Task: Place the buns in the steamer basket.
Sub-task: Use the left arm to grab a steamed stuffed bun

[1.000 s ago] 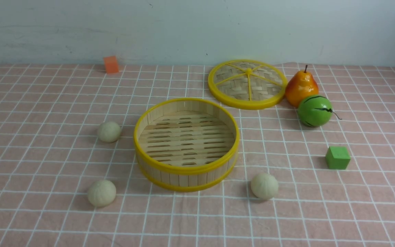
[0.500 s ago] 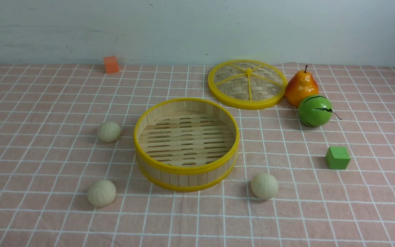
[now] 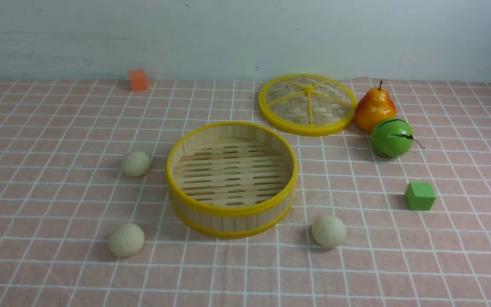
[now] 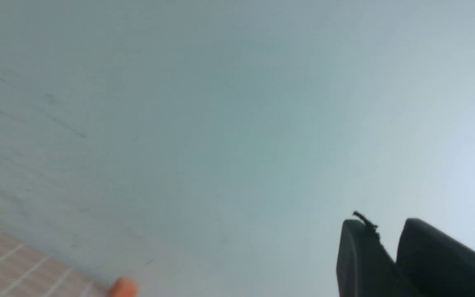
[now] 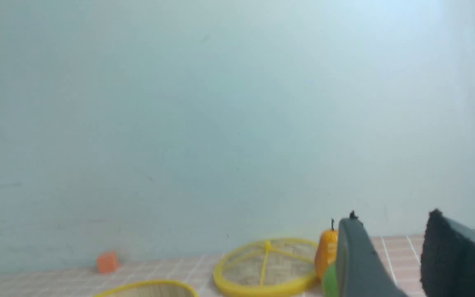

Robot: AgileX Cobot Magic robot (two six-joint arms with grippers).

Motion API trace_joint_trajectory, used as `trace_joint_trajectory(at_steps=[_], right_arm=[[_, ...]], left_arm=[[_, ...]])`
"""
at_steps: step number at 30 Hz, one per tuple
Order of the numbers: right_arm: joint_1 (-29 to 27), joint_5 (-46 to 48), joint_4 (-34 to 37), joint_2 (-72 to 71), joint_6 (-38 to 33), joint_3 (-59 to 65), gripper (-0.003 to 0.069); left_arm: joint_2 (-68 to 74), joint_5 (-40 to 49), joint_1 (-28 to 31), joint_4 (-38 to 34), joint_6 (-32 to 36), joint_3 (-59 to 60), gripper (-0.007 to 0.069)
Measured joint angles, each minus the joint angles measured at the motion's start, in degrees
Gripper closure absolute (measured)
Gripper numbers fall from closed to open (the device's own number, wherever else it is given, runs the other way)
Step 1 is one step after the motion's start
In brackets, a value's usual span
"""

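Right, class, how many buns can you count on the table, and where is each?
3. The far left bun lies left of the basket; the near left bun and the near right bun lie nearer the camera, either side of it, all outside it. None seems hidden.

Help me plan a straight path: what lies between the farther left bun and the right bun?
The steamer basket lies between the farther left bun and the right bun, blocking that line, as the front view shows.

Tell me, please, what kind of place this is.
Probably a staged test table, not a real kitchen: pink checked cloth, bare wall, a toy-like pear and a green cube.
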Motion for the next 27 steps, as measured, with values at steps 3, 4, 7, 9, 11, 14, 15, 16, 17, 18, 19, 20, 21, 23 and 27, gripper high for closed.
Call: trace_joint_trajectory(at_steps=[3,4,7,9,11,14,15,16,17,18,19,20,21,23,27], right_arm=[[0.00,-0.70,0.00,1.94,0.08,-2.40,0.0509],[0.00,-0.54,0.00,2.19,0.07,-3.03,0.0517],[0.00,1.60,0.04,7.83,-2.02,-9.84,0.0662],[0.00,3.18,0.04,11.95,-4.00,-13.58,0.0673],[0.00,5.44,0.04,17.03,-6.05,-17.39,0.0668],[0.00,9.71,0.04,24.78,-8.12,-21.66,0.0664],[0.00,11.57,-0.23,27.68,-8.79,-22.76,0.0664],[0.00,13.80,-0.56,31.14,-9.39,-23.70,0.0662],[0.00,14.32,-0.62,31.14,-9.46,-23.87,0.0662],[0.00,17.88,-0.69,35.21,-9.75,-25.05,0.0662],[0.00,21.52,-0.75,38.17,-9.97,-25.90,0.0662],[0.00,25.54,-0.82,41.16,-10.03,-26.79,0.0662],[0.00,29.78,-0.46,43.57,-10.09,-27.54,0.0662],[0.00,35.44,0.53,47.87,-10.21,-28.89,0.0661],[0.00,47.21,5.88,61.01,-13.37,-34.01,0.0661]], left_arm=[[0.03,0.46,0.00,1.65,-5.65,-3.77,0.0491],[0.09,1.32,0.00,2.25,-5.87,-4.25,0.0491],[4.89,9.85,0.00,7.68,-5.65,-14.72,0.0491],[11.31,16.30,0.00,10.36,-4.34,-22.12,0.0491],[17.41,20.42,0.00,11.27,-3.47,-26.80,0.0491],[27.07,24.82,0.00,11.62,-3.22,-31.18,0.0489],[29.65,26.22,0.00,11.62,-3.22,-31.93,0.0487],[33.30,27.86,0.00,11.13,-3.89,-32.76,0.0487],[34.44,28.58,0.00,11.00,-4.04,-32.99,0.0488],[37.74,31.27,0.00,10.12,-4.95,-33.65,0.0488],[39.79,34.28,0.00,9.52,-5.02,-34.22,0.0489],[42.77,37.89,-0.09,9.09,-4.70,-35.12,0.0498],[44.70,41.06,-0.33,8.77,-3.95,-36.22,0.0515],[47.97,46.75,-1.34,8.51,-1.56,-38.09,0.0552],[59.49,62.63,-7.30,5.25,10.73,-46.01,0.0638]])
